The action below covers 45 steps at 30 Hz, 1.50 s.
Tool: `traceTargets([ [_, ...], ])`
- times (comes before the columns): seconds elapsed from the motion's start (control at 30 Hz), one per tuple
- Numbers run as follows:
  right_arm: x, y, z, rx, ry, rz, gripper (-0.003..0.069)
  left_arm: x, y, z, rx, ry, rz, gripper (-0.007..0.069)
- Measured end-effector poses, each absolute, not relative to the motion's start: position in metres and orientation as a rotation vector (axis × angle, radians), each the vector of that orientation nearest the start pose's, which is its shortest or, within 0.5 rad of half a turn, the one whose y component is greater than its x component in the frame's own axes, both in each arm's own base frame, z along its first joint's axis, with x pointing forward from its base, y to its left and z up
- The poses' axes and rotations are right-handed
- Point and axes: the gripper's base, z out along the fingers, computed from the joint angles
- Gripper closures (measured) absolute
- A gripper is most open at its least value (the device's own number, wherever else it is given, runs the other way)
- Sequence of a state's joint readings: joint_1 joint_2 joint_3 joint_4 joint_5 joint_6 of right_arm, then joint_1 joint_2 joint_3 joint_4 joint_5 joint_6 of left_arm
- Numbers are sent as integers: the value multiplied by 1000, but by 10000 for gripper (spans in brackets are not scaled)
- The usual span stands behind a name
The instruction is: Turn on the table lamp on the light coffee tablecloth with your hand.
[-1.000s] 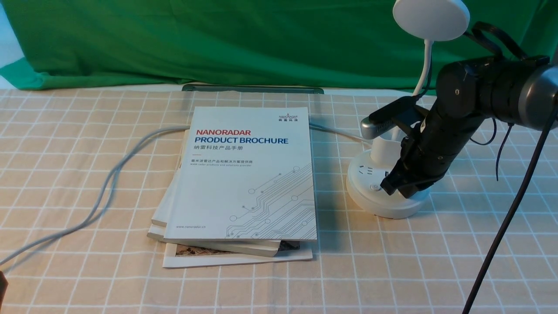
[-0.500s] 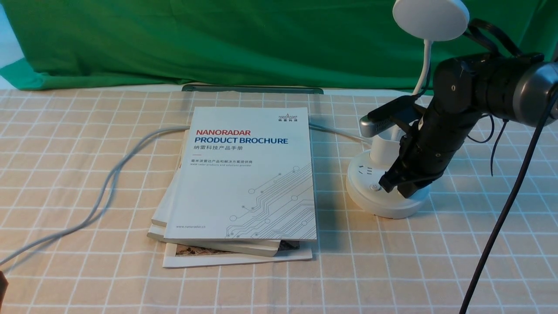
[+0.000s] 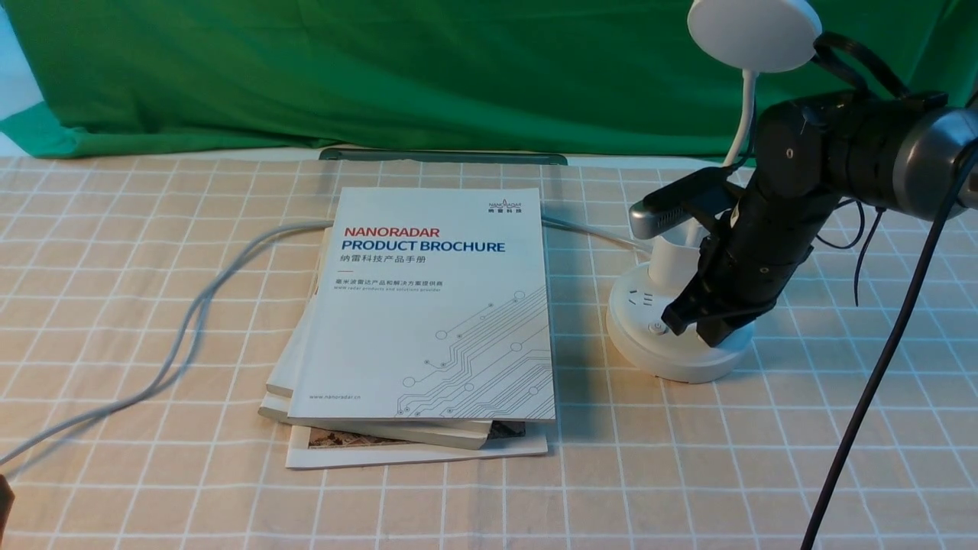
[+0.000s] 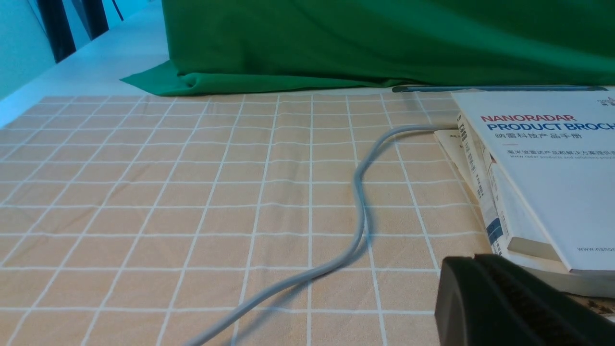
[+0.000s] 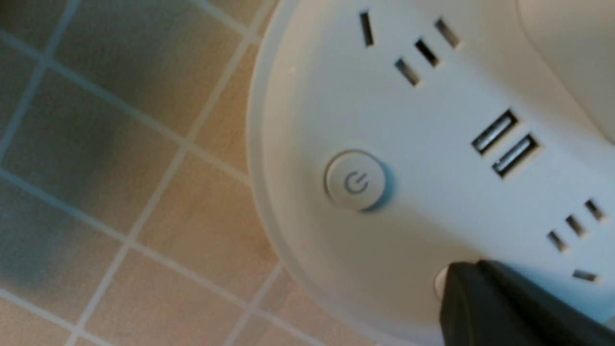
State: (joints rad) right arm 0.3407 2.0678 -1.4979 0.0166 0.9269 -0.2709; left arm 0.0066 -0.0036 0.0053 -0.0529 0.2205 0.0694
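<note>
The light coffee tablecloth (image 3: 153, 473) covered the table. Nearest, the left gripper (image 4: 475, 269) sat low over the cloth, fingers together and holding nothing. A stack of brochures (image 3: 428, 321) lay mid-table, with a grey cable (image 3: 191, 321) trailing from its 9 o'clock side. The table lamp (image 3: 657, 359) stood at the stack's 3 o'clock. The right gripper (image 3: 678, 317), fingers together, rested its tip on the lamp base over a partly hidden button, beside the power button (image 5: 355, 181). A green backdrop (image 3: 382, 76) hung at 12 o'clock.

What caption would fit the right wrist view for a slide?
Right gripper, fingers shut, over a half-hidden button on the table lamp, beside the power button.
</note>
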Motion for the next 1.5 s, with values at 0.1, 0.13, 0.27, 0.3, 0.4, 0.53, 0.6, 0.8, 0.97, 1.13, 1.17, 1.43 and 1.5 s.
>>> traceTargets([
  [0.1,390,145,165,-908,2844,-15,631,56,-1,192,18,1705,8,603],
  [0.13,390,147,165,-919,2840,-32,631,56,-1,192,18,1705,8,603],
  [0.27,386,155,164,-965,2825,-91,630,56,-1,192,18,1705,8,603],
  [0.3,386,156,164,-960,2825,-100,629,56,-1,192,18,1705,8,603],
  [0.4,385,158,168,-951,2817,-108,628,56,-1,192,18,1705,8,603],
  [0.53,379,155,180,-932,2793,-98,628,56,-1,192,18,1705,8,603],
  [0.6,370,153,186,-927,2816,-84,628,56,-1,192,18,1705,8,603],
  [0.8,346,143,261,-861,2678,-51,628,56,-1,192,18,1705,8,603],
  [0.97,315,130,313,-808,2553,-30,628,56,-1,192,18,1705,8,603],
  [1.13,258,105,347,-700,2388,18,628,56,-1,192,18,1705,8,603],
  [1.17,243,99,354,-671,2338,33,628,56,-1,192,18,1705,8,603],
  [1.43,125,50,380,-454,1877,166,628,56,-1,192,18,1705,8,603],
  [1.5,106,42,379,-419,1798,191,628,56,-1,192,18,1705,8,603],
])
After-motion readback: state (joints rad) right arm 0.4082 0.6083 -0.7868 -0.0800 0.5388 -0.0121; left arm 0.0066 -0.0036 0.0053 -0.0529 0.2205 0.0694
